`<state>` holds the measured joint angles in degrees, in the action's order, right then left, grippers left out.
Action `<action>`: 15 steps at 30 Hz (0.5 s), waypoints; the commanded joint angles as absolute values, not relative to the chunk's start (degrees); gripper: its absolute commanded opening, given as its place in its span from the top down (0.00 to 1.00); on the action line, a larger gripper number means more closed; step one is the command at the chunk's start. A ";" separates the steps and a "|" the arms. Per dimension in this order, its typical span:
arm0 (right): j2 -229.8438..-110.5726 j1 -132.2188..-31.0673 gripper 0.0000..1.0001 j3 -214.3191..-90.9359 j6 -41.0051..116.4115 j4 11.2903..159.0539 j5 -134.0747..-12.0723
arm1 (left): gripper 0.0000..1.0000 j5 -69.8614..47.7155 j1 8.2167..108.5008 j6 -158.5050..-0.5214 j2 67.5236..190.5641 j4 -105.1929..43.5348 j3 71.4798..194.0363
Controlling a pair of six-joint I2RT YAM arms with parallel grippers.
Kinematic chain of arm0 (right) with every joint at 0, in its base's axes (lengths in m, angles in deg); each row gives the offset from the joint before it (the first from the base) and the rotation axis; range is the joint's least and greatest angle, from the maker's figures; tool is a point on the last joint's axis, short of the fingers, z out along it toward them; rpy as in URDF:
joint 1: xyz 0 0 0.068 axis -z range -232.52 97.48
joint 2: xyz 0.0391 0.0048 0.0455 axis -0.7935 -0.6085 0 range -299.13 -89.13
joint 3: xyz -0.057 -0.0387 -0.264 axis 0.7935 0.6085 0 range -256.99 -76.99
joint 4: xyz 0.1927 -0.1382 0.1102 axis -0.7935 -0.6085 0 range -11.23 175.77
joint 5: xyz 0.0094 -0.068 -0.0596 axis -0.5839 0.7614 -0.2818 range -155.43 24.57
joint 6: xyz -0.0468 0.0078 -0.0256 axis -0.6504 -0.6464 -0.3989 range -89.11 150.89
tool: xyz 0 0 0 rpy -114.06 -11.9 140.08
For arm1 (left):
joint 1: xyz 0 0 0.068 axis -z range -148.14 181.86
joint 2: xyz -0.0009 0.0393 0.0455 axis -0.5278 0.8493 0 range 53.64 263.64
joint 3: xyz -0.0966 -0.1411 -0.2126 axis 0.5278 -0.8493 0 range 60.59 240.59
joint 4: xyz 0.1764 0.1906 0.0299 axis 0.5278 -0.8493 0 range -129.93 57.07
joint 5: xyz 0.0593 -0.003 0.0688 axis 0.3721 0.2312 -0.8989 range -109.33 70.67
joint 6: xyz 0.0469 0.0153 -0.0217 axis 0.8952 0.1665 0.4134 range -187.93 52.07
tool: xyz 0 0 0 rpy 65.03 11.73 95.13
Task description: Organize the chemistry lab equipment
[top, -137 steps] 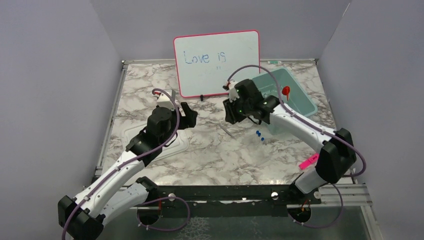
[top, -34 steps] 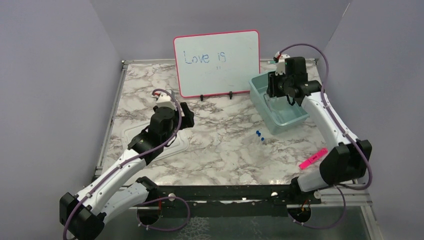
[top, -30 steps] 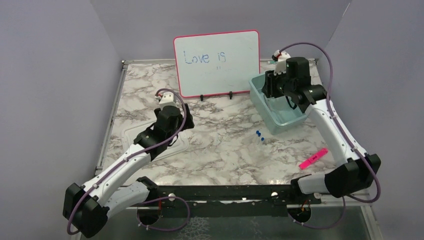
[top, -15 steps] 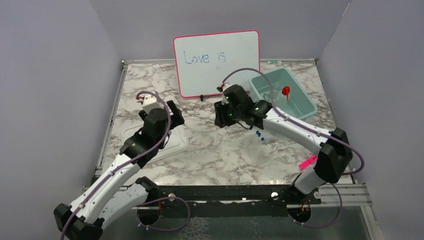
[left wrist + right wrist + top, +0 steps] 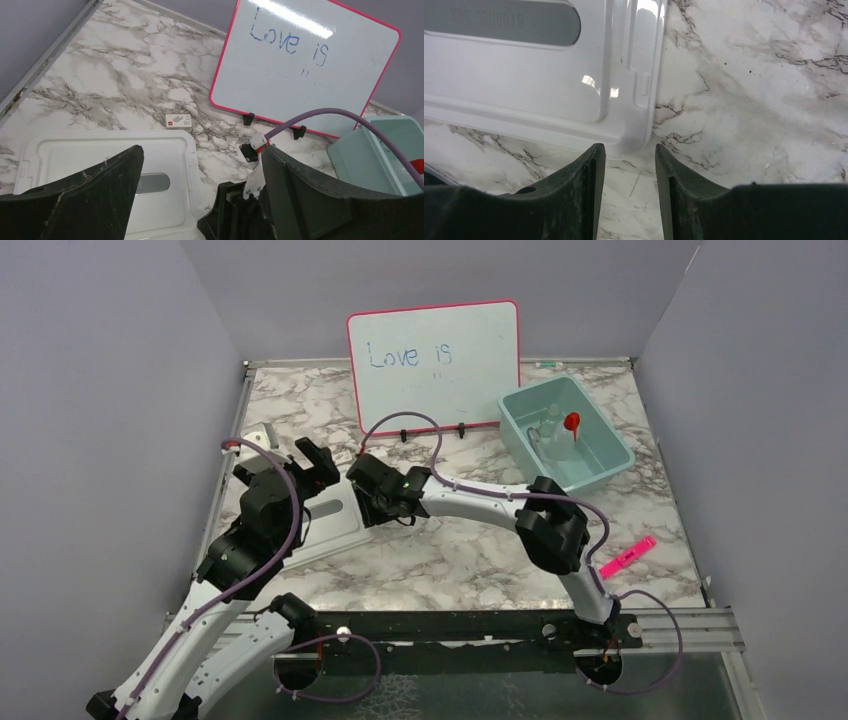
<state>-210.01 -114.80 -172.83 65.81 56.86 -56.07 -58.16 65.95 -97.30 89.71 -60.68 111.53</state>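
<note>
Broadly, the marble table (image 5: pixel 450 540) holds a teal tub (image 5: pixel 520 445) at far right and a white lid (image 5: pixel 335 525) lying flat at left. The right claw (image 5: pixel 629 150), half spread and gripping nothing, sits at the lid's corner. The left claw (image 5: pixel 200 150) hangs wide and empty above the lid. Risks: the thin, flush corner may slip the pads and skid, and the close arms may collide. A clear beaker (image 5: pixel 555 435) and red funnel (image 5: pixel 572 421) stand in the uncovered tub, liable to topple if it is knocked.

One bin (image 5: pixel 522 443), one lid (image 5: pixel 338 523), one whiteboard (image 5: pixel 435 365), one marker (image 5: pixel 627 556) (pink), perhaps one funnel (image 5: pixel 572 422).
</note>
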 commanded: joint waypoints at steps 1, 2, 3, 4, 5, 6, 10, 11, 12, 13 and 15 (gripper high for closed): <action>-213.85 -115.60 0.54 -177.33 69.44 55.01 -51.97 | 0.09 -61.34 65.61 -96.32 88.12 -63.50 111.92; -214.60 -115.62 0.54 -177.72 69.09 55.01 -52.32 | 0.10 -61.54 65.61 -96.33 87.71 -63.44 111.98; -215.09 -115.69 0.54 -178.01 68.71 55.01 -52.60 | 0.09 -61.68 65.61 -96.22 87.36 -63.40 112.05; -215.64 -115.71 0.54 -178.21 68.16 54.96 -53.12 | 0.10 -61.78 65.61 -95.97 87.19 -63.27 112.16; -216.05 -115.75 0.54 -178.50 67.81 54.67 -53.36 | 0.10 -61.91 65.61 -95.61 87.13 -63.21 112.22; -216.37 -115.79 0.54 -178.58 67.54 54.32 -53.39 | 0.10 -62.03 65.61 -95.48 87.18 -63.12 112.19; -217.00 -115.80 0.54 -177.56 65.71 54.13 -54.06 | 0.09 -61.82 65.61 -95.57 87.44 -62.82 111.72; -217.21 -115.81 0.54 -177.14 65.12 54.13 -54.18 | 0.10 -61.71 65.62 -95.61 87.58 -62.63 111.60; -217.33 -115.82 0.54 -176.78 64.71 54.01 -54.04 | 0.10 -61.49 65.61 -95.70 87.75 -62.51 111.50; -217.41 -115.80 0.54 -176.29 64.46 53.75 -53.63 | 0.09 -61.21 65.65 -95.71 87.95 -62.36 111.35; -217.67 -115.82 0.54 -175.21 63.85 52.90 -52.23 | 0.09 -60.62 65.61 -95.62 88.45 -62.16 111.10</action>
